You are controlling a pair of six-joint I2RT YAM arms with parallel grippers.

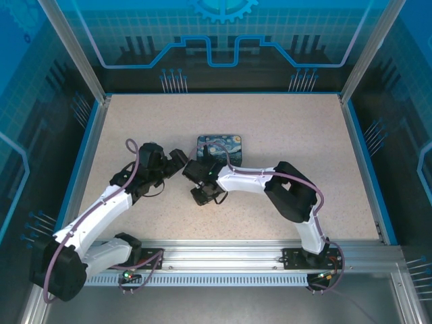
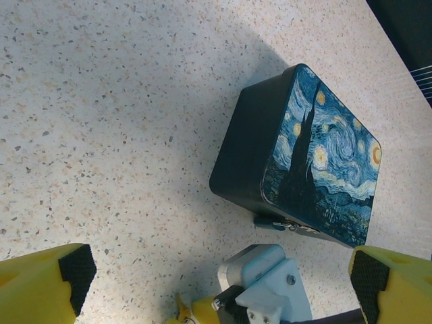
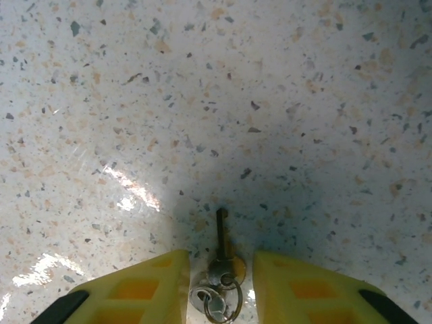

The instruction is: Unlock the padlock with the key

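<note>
The right gripper is straddling the key, jaws partly open, not yet gripping; the shaft is pointing to 12 o'clock. The left gripper is gaping wide, empty.

Speckled table w/ painted box & key on it.
</note>
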